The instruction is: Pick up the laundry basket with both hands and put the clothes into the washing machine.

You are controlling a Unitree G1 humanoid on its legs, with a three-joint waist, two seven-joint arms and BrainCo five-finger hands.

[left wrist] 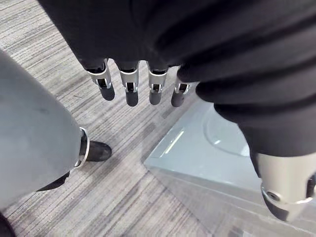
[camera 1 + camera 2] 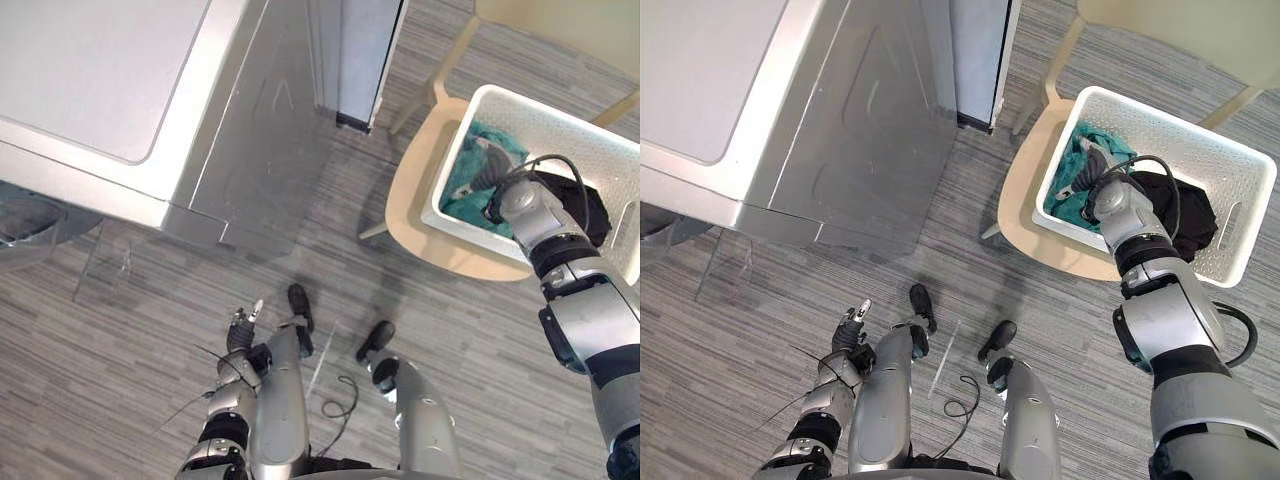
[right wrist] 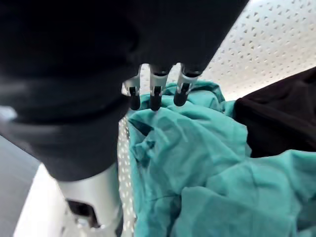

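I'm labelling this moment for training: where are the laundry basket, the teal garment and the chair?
laundry basket [image 2: 1200,150], right eye view, perforated far wall.
teal garment [image 3: 197,163], right wrist view, crumpled middle folds.
chair [image 2: 410,200], left eye view, bare seat beside the basket.

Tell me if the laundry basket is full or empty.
Partly full: teal cloth and a black garment lie inside the basket, perforated walls bare above them.

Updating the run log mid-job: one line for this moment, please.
laundry basket: on chair, not lifted | right hand: open, inside it over teal cloth | left hand: open, low at side
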